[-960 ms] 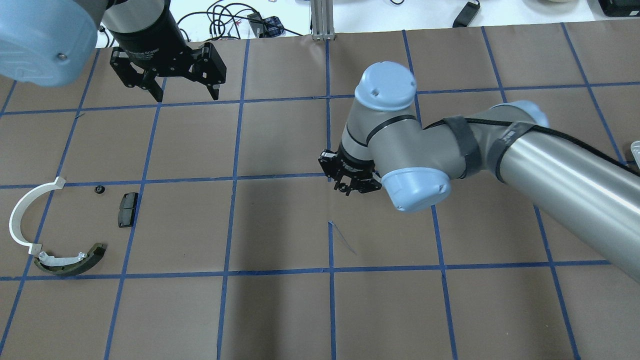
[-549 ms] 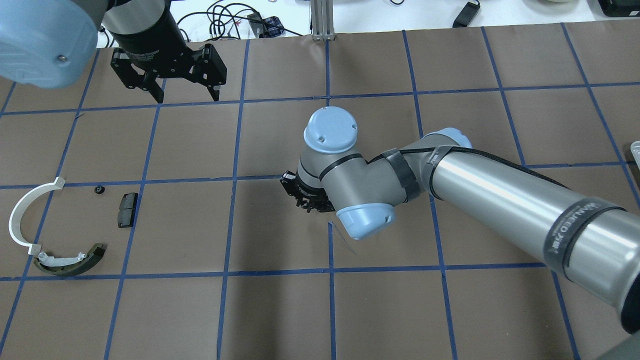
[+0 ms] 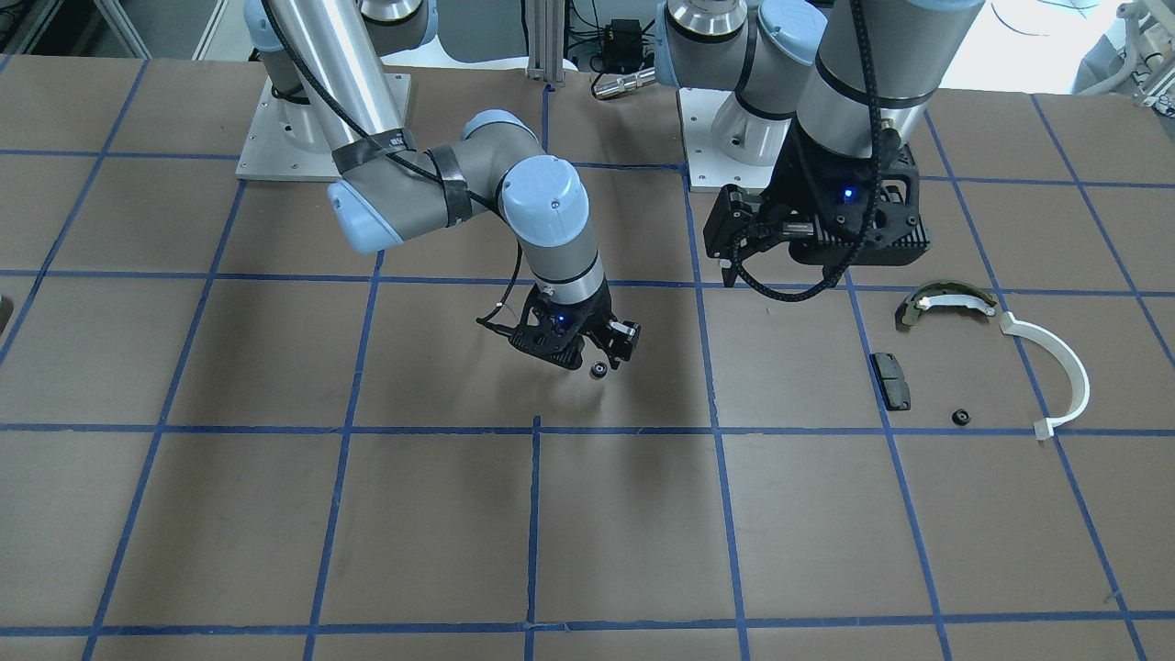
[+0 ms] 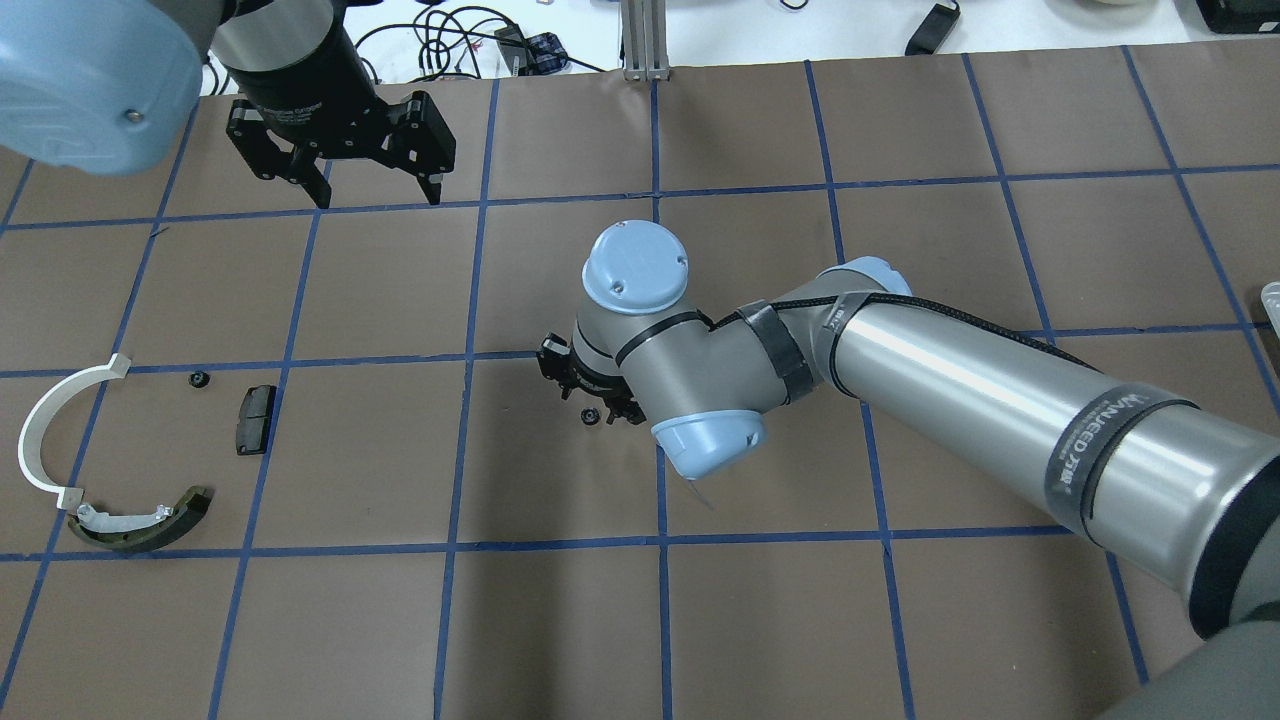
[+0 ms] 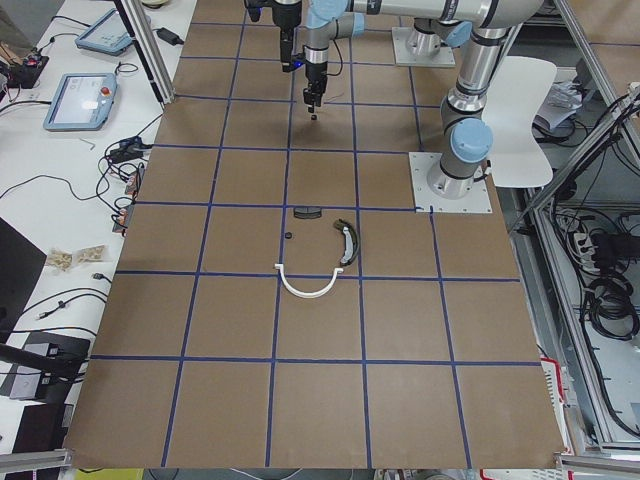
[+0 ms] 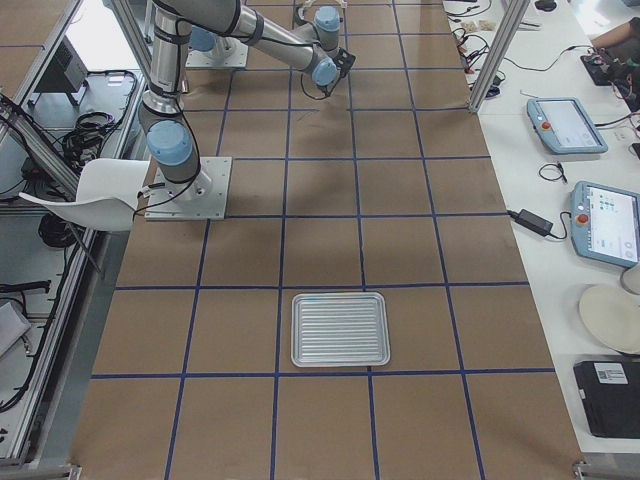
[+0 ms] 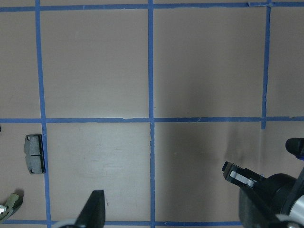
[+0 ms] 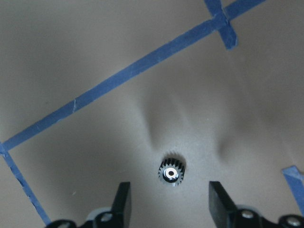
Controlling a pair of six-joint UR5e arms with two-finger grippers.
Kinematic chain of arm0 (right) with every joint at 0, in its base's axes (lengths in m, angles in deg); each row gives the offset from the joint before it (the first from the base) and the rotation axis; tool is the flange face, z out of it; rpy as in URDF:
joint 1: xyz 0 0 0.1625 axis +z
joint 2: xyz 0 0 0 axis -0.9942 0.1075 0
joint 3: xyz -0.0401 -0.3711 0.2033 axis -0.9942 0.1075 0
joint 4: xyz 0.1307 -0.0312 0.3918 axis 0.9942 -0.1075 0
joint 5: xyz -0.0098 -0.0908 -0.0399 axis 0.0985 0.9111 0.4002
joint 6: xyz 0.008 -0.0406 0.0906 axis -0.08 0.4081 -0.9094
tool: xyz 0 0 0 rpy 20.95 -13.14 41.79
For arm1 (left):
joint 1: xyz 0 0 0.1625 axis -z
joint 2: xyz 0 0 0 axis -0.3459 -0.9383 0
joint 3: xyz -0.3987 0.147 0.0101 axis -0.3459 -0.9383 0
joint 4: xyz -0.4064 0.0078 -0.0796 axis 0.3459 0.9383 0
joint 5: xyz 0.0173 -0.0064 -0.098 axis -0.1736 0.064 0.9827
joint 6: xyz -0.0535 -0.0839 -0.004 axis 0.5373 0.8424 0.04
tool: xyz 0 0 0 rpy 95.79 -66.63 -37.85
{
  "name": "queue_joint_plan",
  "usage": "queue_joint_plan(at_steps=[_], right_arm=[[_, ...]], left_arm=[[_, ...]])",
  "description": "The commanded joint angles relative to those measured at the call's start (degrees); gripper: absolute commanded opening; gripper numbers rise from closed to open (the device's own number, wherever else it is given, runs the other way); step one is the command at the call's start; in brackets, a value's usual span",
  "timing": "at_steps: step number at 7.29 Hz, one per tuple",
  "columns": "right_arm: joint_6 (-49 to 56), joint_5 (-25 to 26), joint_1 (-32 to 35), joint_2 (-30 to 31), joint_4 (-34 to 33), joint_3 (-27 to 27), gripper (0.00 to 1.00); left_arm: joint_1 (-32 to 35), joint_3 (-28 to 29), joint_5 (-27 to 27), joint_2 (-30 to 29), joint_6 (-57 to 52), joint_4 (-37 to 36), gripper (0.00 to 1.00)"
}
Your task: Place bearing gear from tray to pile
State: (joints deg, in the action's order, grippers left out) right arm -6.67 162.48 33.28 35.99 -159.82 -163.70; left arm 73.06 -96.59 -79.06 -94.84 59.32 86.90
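A small black bearing gear with a silver hub sits on the brown paper between and below my right gripper's open fingers, touching neither. It also shows in the front view and the overhead view, under the right gripper near the table's middle. The pile lies far to the left: a white half-ring strip, an olive-and-white shoe, a black pad and a small black gear. My left gripper is open and empty, above and beyond the pile.
The ribbed metal tray sits far off on the robot's right and holds nothing. The table is brown paper with a blue tape grid. Cables and tablets lie past the far edge. The right arm's long link spans the table's right half.
The right arm has swung left from right of centre to the table's middle. The gear, unseen before, now shows below its open fingers. The left arm has barely moved.
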Motion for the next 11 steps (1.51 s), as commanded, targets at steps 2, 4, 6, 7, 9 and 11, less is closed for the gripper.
queue_joint_plan(at_steps=[2,4,6,7,9,11], right_arm=[[14.8,2.0,-6.8,7.9,10.9,0.4,1.0],[33.9,2.0,-16.9,15.8,23.8,0.5,1.0],[47.7,2.9,-25.4,19.5,36.9,4.6,1.0],[50.0,4.3,-27.5,19.7,45.6,10.4,1.0],[52.6,5.6,-28.1,20.9,57.3,18.2,1.0],[54.1,6.6,-27.5,23.9,57.6,18.1,1.0]], left_arm=[[-0.3,-4.7,-0.4,-4.0,-0.6,-2.4,1.0],[2.5,-12.4,0.1,-7.7,2.3,-13.4,1.0],[12.0,-20.1,-0.5,-12.0,13.6,-28.4,1.0],[14.3,-24.5,-0.5,-13.1,14.3,-34.2,1.0],[14.9,-32.4,-0.4,-14.5,14.3,-45.5,1.0],[15.9,-32.5,-0.5,-15.4,14.1,-45.7,1.0]])
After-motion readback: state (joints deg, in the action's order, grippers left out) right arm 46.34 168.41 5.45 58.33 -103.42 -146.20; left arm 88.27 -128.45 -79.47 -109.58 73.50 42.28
